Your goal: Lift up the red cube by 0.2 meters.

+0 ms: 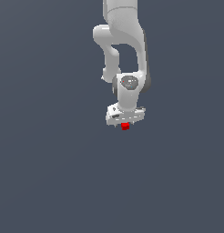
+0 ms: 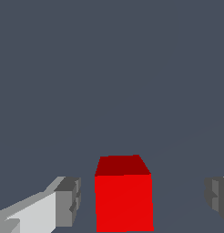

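The red cube is a tiny plain bright red block right under the white arm's hand in the exterior view. In the wrist view the cube sits between the two fingers. My gripper is open. One grey fingertip stands on one side of the cube and the other fingertip on the other side, each with a gap to the cube. The wider gap is at the second fingertip. The cube's lower part is just inside the wrist view's edge.
A plain dark grey surface fills both views around the arm. The white arm comes down from the top of the exterior view.
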